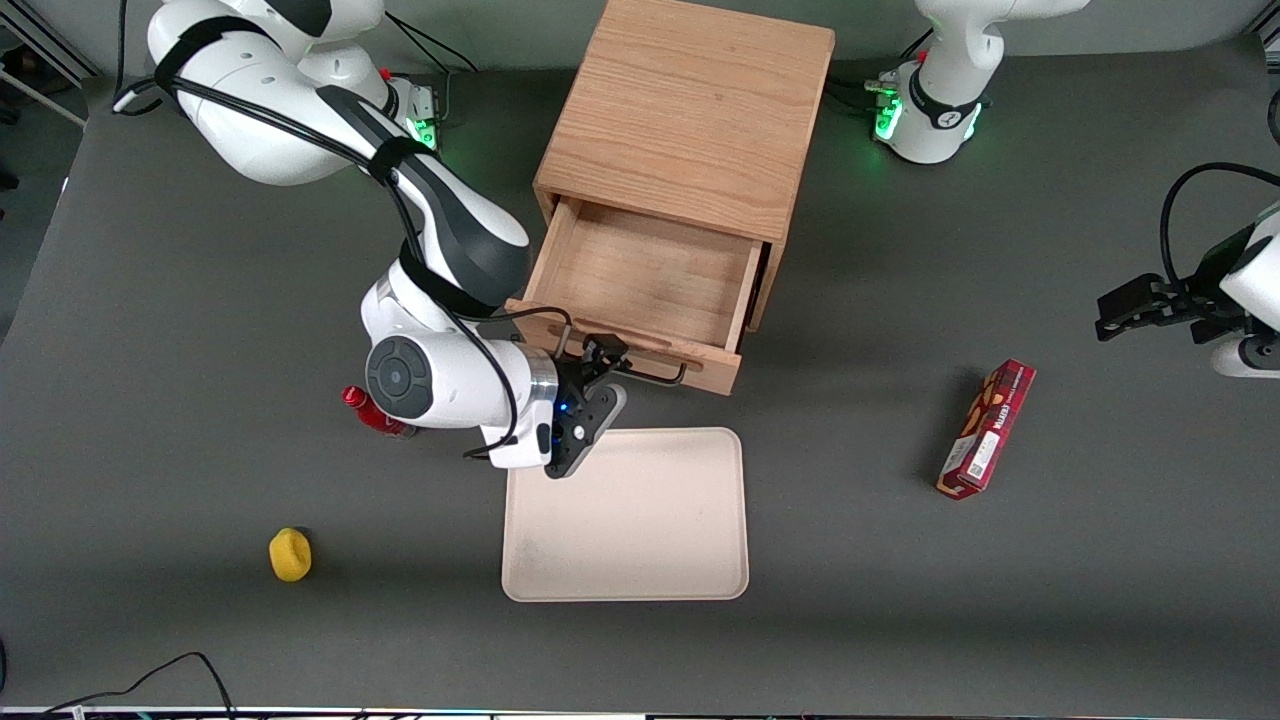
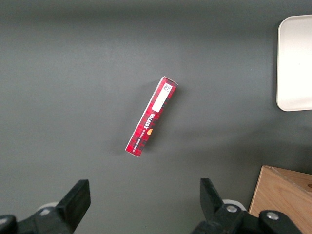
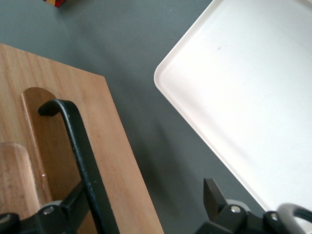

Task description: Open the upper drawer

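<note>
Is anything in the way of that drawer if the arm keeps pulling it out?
Nothing touches it yet. The claw is at the upper drawer's black handle. The drawer is already well out, and the tray lies just in front of it, so further pulling could meet it.

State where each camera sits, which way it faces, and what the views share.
Front view: high, facing the robots, looking down on the table; right arm shows, hand open at the upper drawer's handle.
Right wrist view: on the working wrist, looking down at handle and tray; own fingers show.
Left wrist view: on the parked wrist, looking down at the red box; parked fingers show.
Shared: tray, in all three.
</note>
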{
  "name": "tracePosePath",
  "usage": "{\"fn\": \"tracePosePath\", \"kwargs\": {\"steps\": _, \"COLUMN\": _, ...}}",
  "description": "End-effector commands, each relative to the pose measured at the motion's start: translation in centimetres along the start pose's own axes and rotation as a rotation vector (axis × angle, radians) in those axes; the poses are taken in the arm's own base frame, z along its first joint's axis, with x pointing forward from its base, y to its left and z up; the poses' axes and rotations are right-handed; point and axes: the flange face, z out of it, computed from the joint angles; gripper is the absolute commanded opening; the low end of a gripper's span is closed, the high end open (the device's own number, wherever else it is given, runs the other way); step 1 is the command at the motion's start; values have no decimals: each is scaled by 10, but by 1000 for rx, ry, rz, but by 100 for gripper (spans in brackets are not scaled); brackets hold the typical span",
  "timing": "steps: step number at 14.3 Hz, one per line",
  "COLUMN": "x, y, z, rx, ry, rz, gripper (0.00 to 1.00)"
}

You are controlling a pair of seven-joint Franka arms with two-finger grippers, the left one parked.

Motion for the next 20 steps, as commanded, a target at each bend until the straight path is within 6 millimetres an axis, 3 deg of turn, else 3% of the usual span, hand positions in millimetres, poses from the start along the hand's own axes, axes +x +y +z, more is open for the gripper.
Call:
{"fn": "tracePosePath", "kwargs": {"steps": 1, "x": 9, "y": 15, "z": -11, "rx": -19, "ry": 21, "rz": -12, "gripper": 100}}
{"fn": "tracePosePath", "kwargs": {"steps": 9, "x": 16, "y": 45, "z": -21, "rx": -35, "ry": 75, "rz": -26, "gripper": 100}}
{"fn": "tracePosePath", "kwargs": {"steps": 13, "x": 17, "y": 62, "z": -43, "rx": -62, "ry": 114, "rz": -53, "gripper": 100}}
{"fn": "tracePosePath", "kwargs": {"steps": 19, "x": 17, "y": 67, "z": -63, "rx": -78, "ry": 138, "rz": -43, "gripper": 100}}
{"fn": "tracePosePath", "kwargs": {"steps": 20, "x": 17, "y": 55, "z": -83, "rx": -96, "ry": 156, "rz": -53, "gripper": 100}}
